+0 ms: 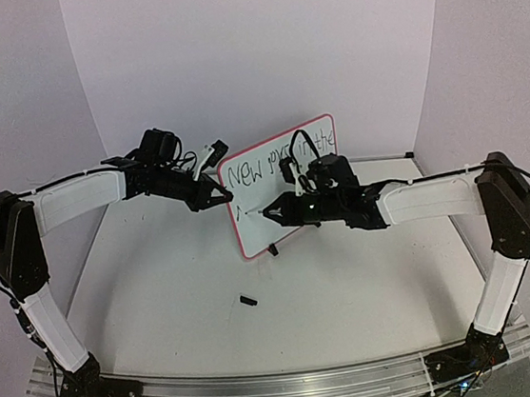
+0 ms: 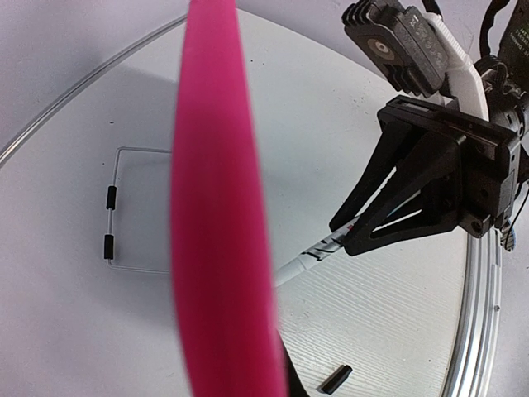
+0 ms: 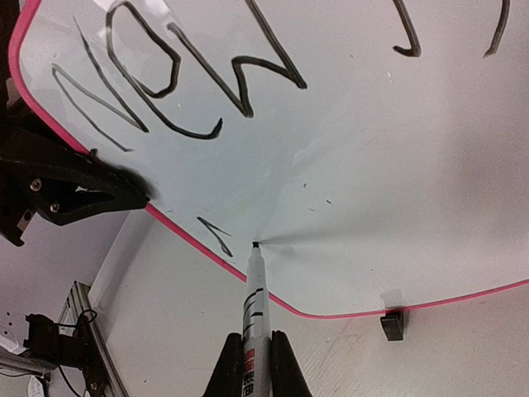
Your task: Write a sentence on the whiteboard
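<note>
The small rectangular whiteboard with a thin pink-red rounded frame [image 1: 313, 185] stands upright on the white wood-grain table [image 1: 161, 296], its written face turned toward the arm bases.

The left gripper [image 1: 221, 197] is closed on the board's left edge. In the right wrist view its black fingers [image 3: 124, 197] pinch the pink frame just below the first letters.

The right gripper [image 3: 254, 368] sits in front of the board's lower left part. It is clamped on a slim black-and-white marker pen [image 3: 255, 310], one finger [image 3: 285, 364] on each side of the barrel. The pen's tip touches the white surface just inside the left edge of the frame.

The sentence in thin black handwritten lettering [image 1: 280, 158] runs along the board's upper part. It begins with "New"; the later words cannot all be read, since the right arm covers part of them. A short black stroke [image 3: 216, 234] lies just left of the pen tip, near the lower left corner.

A small black foot [image 3: 393, 324] props the board's bottom edge. Behind the board, a thin wire stand with two black sleeves [image 2: 109, 223] rests on the table.

In front of the board a broad stretch of tabletop runs to the arm bases, and a small black pen cap [image 1: 249, 301] lies on it. Pale walls stand behind and beside the board.
</note>
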Robot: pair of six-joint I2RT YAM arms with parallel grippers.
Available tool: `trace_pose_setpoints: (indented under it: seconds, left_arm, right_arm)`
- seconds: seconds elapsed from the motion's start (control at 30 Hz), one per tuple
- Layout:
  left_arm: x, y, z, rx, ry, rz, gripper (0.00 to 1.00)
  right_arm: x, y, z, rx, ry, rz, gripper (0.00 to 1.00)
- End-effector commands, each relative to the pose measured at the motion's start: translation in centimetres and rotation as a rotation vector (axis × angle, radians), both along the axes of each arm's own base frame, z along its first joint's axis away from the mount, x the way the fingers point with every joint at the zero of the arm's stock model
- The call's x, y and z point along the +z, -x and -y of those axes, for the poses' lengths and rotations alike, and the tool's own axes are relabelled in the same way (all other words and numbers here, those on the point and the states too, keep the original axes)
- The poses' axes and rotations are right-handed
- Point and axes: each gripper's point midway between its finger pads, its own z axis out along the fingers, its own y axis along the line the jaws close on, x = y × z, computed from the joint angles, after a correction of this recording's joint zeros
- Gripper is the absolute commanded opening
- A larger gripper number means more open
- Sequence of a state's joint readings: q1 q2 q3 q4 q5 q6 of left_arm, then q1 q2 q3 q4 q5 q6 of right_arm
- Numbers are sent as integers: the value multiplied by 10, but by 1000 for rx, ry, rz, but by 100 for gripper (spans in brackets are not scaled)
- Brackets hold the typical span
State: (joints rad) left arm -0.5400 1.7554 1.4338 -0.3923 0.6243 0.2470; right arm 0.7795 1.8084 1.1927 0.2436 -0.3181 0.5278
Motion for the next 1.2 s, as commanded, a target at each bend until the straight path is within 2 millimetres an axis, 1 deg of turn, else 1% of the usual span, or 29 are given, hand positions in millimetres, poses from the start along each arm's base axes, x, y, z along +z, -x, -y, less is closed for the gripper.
trace_pose_setpoints:
  seconds: [0.0, 0.23, 0.47, 0.8, 1.03, 1.17]
  left_arm:
    - [-29, 37, 7, -87, -54, -152, 0]
    - [-28, 37, 7, -85, -54, -149, 0]
    - [-27, 38, 7, -85, -54, -150, 0]
    - [-27, 38, 7, -86, -53, -150, 0]
    - [-28, 37, 7, -85, -54, -149, 0]
    - [-28, 37, 7, -85, -54, -150, 0]
  right_arm:
    - [20, -10, -7, -12, -42, 48, 0]
    - [38, -14, -10, -11, -68, 76, 0]
    - [49, -17, -1, -43, -78, 99, 0]
    - [49, -20, 11, -82, -91, 99, 0]
    - [49, -20, 14, -88, -100, 97, 0]
    - [43, -22, 17, -96, -96, 88, 0]
